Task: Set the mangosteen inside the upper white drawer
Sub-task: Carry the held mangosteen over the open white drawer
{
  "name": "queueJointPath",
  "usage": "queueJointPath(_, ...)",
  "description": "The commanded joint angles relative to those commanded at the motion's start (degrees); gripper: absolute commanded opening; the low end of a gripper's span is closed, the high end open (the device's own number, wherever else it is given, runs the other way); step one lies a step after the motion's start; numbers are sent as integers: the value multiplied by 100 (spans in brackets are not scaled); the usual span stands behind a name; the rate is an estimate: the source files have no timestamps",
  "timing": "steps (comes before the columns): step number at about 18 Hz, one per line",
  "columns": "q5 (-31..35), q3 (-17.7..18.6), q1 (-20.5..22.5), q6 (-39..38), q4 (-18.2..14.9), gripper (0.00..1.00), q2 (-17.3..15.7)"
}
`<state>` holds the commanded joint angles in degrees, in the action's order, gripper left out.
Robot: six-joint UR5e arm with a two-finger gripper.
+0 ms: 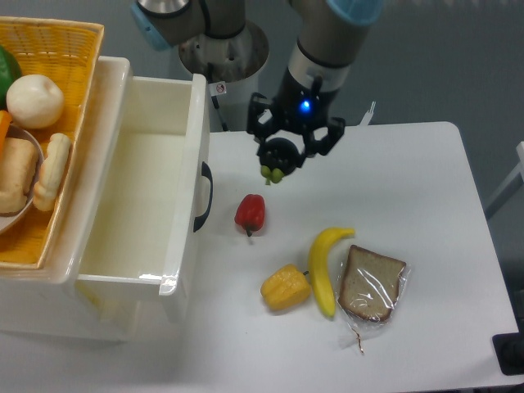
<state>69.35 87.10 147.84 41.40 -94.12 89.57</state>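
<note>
— White table [426, 180] is filling the view, and the gripper [279, 155] is hanging above it, fingers clamped on the mangosteen [278, 155].

— 1 dark fruit, leaflets showing underneath! It's sitting in the air right of the upper white drawer [155, 176], which is lying open, with the red pepper [250, 212] resting below on the table.

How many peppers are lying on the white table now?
2: the red pepper lies near the drawer's black handle; the yellow pepper lies beside the banana.
</note>
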Motion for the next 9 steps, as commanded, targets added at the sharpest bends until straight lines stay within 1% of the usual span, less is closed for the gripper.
queueJointPath(2, -53, 9, -132, -17, -290, 19, -150)
queueJointPath(3, -123, 18, -202, -52, -335, 19, -229)
queueJointPath(6, -194, 88, -395, -211, -362, 19, -466)
queueJointPath(7, -194, 105, -466, -254, -379, 21, -484)
queueJointPath(8, -194, 132, -571, -333, -379, 25, -485)
queueJointPath(9, -194, 176, -676, -404, -371, 26, -485)
